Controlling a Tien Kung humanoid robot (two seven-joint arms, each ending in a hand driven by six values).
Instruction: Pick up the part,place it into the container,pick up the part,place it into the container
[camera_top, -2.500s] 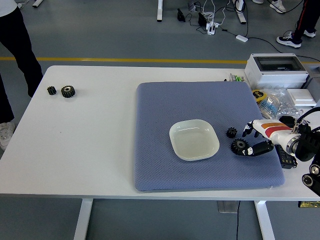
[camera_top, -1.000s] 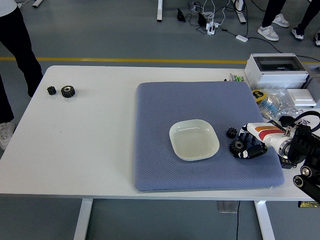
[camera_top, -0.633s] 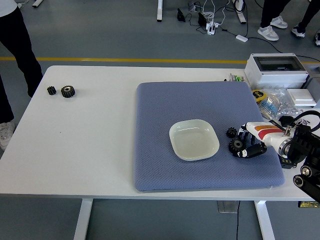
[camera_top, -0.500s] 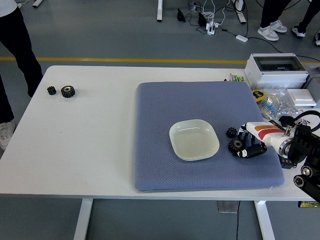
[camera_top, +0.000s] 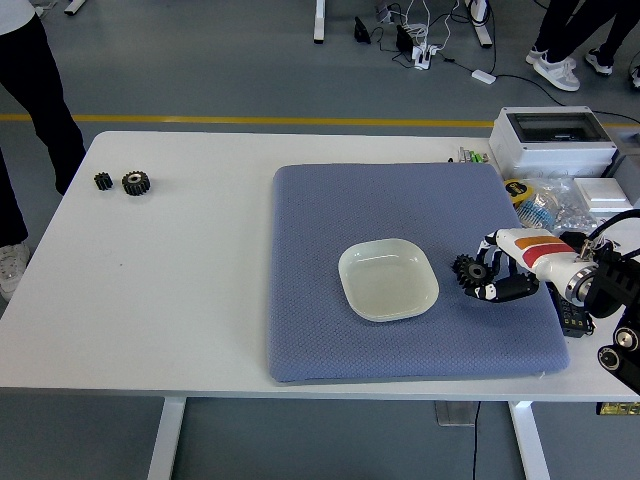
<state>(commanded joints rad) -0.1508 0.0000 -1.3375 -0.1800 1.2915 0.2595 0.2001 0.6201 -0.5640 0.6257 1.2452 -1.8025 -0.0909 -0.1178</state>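
Near the right edge of the blue mat (camera_top: 400, 200): right hand (camera_top: 500, 278), white-backed with black fingers, curled round a black gear (camera_top: 475, 275), just beside the right rim of the container (camera_top: 388, 279). Whether the gear is clear of the mat or resting on it, cannot tell. Second small gear formerly visible beside it: hidden by the fingers or indistinguishable from the held one, cannot tell which. Container, a shallow white square dish with rounded corners, just left of the mat's centre, holding nothing visible. Mat itself on the right half of the white table (camera_top: 180, 290), reaching close to the near edge. Close to the table's far left corner, two more black gears side by side: a small gear (camera_top: 103, 181) and a larger gear (camera_top: 136, 182). At the far right corner, a grey box (camera_top: 553, 138) with a clear lid, bagged parts (camera_top: 560, 205) beside it. At the left edge of view, a person's dark trouser leg (camera_top: 40, 90) beside the table.
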